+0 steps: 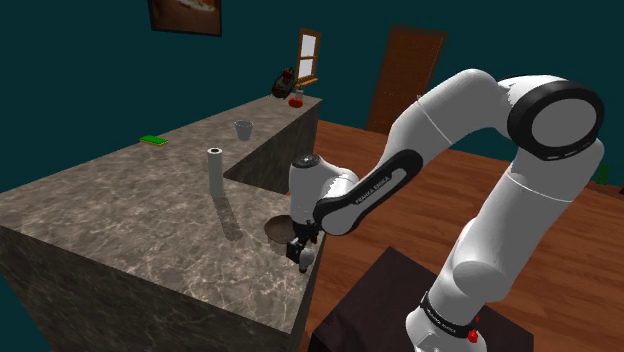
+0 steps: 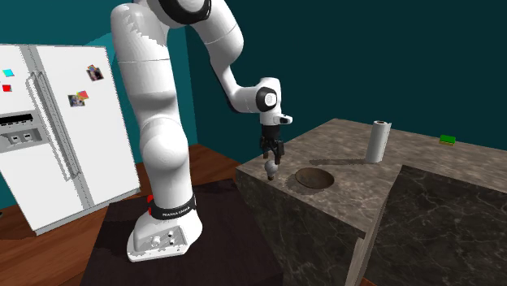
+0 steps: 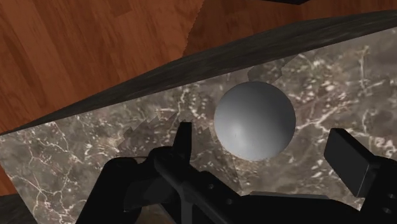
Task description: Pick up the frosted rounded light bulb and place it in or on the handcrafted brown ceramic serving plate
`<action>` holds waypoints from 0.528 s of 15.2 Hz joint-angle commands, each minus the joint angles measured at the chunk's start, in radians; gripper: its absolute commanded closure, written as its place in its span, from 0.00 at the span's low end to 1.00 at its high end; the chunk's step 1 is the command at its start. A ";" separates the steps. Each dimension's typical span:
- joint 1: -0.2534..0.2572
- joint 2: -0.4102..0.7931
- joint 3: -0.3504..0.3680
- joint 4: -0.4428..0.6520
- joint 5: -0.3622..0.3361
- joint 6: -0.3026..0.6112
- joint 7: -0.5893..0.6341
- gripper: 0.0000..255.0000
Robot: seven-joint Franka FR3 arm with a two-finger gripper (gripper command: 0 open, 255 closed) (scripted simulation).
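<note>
Two fingers of the gripper [image 3: 264, 143] stand apart, w/ the grey round bulb [image 3: 254, 119] between them, not touching. Bulb's just beside the brown plate [image 1: 279, 231], nr the counter [image 1: 130, 200] edge.

dim, sharp renders; the upright roll [image 1: 214, 170] casts a long soft shadow on the counter [image 1: 110, 205].
</note>
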 commanded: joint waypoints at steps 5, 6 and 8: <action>-0.009 0.059 -0.006 -0.012 -0.052 0.065 0.036 0.00; -0.009 0.059 -0.006 -0.012 -0.052 0.065 0.036 0.00; -0.009 0.059 -0.006 -0.012 -0.052 0.065 0.036 0.00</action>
